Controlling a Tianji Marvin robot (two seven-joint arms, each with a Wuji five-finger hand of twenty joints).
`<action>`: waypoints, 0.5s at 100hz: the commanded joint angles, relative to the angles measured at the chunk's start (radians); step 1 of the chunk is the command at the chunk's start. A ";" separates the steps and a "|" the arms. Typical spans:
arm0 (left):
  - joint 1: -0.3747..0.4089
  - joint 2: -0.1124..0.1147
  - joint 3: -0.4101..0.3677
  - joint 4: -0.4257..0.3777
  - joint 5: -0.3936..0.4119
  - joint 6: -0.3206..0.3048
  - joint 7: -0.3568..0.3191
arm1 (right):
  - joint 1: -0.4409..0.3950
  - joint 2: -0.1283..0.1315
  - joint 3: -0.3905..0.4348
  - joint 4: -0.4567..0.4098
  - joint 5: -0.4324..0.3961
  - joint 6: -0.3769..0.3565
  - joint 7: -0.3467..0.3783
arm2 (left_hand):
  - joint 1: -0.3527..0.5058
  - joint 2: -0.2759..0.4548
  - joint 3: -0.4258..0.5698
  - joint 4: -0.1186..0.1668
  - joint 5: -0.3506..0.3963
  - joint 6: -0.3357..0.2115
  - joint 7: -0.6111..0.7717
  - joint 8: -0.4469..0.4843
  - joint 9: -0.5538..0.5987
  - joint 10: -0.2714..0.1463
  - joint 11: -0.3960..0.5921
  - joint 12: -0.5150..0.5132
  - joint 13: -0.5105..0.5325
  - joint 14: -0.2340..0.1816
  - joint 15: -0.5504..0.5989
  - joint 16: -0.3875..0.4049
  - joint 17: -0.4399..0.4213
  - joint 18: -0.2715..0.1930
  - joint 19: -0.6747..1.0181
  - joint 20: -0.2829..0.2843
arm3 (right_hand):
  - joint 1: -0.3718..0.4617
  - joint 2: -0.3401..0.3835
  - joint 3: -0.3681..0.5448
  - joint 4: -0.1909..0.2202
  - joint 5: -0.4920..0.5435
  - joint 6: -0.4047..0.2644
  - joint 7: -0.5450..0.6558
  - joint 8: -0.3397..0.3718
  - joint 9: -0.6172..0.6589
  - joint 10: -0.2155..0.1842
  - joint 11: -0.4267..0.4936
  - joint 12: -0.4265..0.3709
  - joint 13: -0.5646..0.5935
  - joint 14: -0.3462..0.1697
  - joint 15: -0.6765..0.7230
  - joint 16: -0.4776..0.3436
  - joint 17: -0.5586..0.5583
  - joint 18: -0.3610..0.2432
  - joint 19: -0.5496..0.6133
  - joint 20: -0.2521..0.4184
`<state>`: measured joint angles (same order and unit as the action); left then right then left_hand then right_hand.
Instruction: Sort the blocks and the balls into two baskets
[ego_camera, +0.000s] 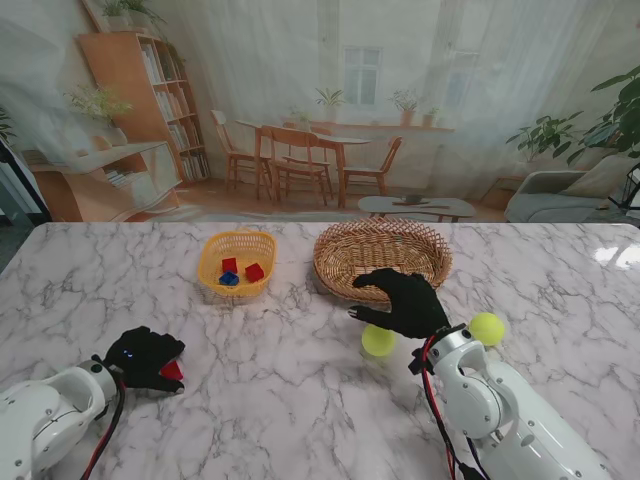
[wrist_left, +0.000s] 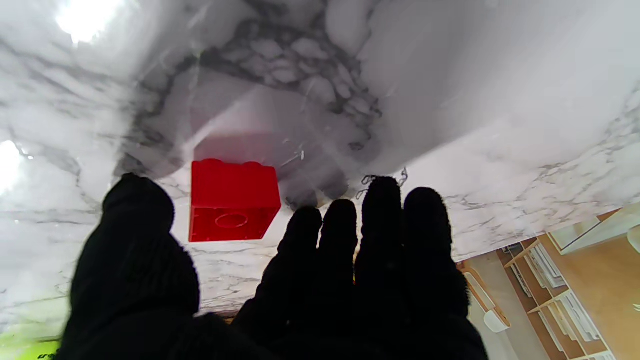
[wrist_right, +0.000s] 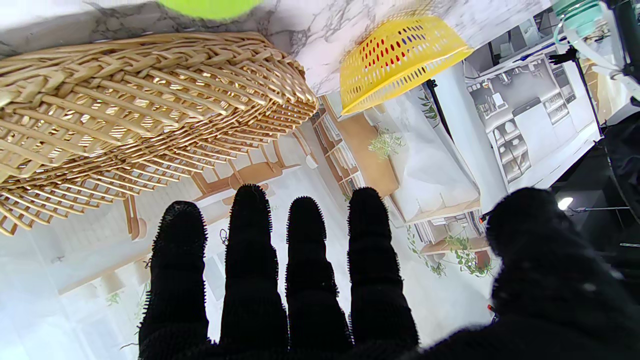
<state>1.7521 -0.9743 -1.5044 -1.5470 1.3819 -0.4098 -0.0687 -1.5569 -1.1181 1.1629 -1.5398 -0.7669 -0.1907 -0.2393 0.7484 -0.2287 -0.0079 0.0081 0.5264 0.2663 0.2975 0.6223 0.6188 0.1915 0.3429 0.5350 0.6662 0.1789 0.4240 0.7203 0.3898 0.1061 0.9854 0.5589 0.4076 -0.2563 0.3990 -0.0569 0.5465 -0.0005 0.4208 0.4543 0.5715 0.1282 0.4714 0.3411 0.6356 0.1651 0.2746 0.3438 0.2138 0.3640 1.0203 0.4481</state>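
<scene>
Stand view showed the wicker basket near the middle of the marble table, holding nothing that could be seen. Just to its left stood the yellow basket, with two red blocks and a blue block inside. The right hand hovered on the side of the wicker basket nearer to me, fingers spread and half curled, gripping nothing, fingertips close to the wicker rim. A yellow-green ball lay on the table just under that hand, nearer to me than the wicker basket, and a second ball lay beside the wrist, farther right. Well to the left of the wicker basket and nearer to me, the left hand curled over a red block. Its wrist camera showed that block lying on the marble between thumb and fingers, with visible gaps on both sides, so the hand was part open and holding nothing.
</scene>
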 joint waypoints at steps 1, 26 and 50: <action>0.000 -0.002 0.007 0.013 -0.002 0.003 -0.013 | 0.000 0.000 -0.002 0.004 -0.001 0.007 0.003 | 0.034 -0.039 0.007 -0.011 0.044 -0.046 0.066 0.029 0.040 -0.020 0.029 0.025 0.043 0.019 0.042 0.028 0.022 -0.015 0.050 0.030 | 0.004 0.043 -0.008 0.025 0.028 -0.032 0.006 0.021 0.008 0.003 -0.009 0.007 0.014 -0.003 0.020 0.010 -0.010 0.006 0.002 0.009; 0.002 -0.003 0.004 0.011 -0.008 0.008 -0.018 | -0.001 -0.001 -0.001 0.003 -0.001 0.007 0.000 | 0.129 -0.104 0.046 0.003 0.043 -0.047 0.155 0.048 0.081 -0.021 0.084 0.063 0.106 0.013 0.100 0.090 0.087 -0.019 0.126 0.046 | 0.004 0.043 -0.008 0.026 0.027 -0.031 0.005 0.021 0.008 0.004 -0.009 0.007 0.013 -0.002 0.019 0.010 -0.010 0.006 0.002 0.009; 0.000 -0.003 0.005 0.013 -0.014 0.003 -0.026 | 0.002 0.000 -0.003 0.005 -0.002 0.009 0.003 | 0.257 -0.128 0.144 0.028 0.040 -0.055 0.175 0.030 0.084 -0.014 0.107 0.077 0.128 -0.002 0.145 0.137 0.132 -0.038 0.158 0.049 | 0.004 0.043 -0.009 0.025 0.027 -0.031 0.005 0.021 0.008 0.005 -0.009 0.007 0.014 -0.002 0.019 0.010 -0.011 0.005 0.001 0.009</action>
<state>1.7470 -0.9764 -1.5036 -1.5447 1.3721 -0.4036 -0.0665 -1.5548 -1.1181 1.1614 -1.5382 -0.7670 -0.1877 -0.2387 0.9339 -0.3024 0.1000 0.0000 0.5305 0.2312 0.4372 0.6391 0.6809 0.1679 0.4258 0.5983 0.7659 0.1632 0.5380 0.8413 0.4961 0.1064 1.1080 0.5843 0.4076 -0.2563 0.3989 -0.0569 0.5465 -0.0005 0.4208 0.4543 0.5715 0.1282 0.4714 0.3411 0.6356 0.1651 0.2746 0.3438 0.2134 0.3640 1.0203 0.4481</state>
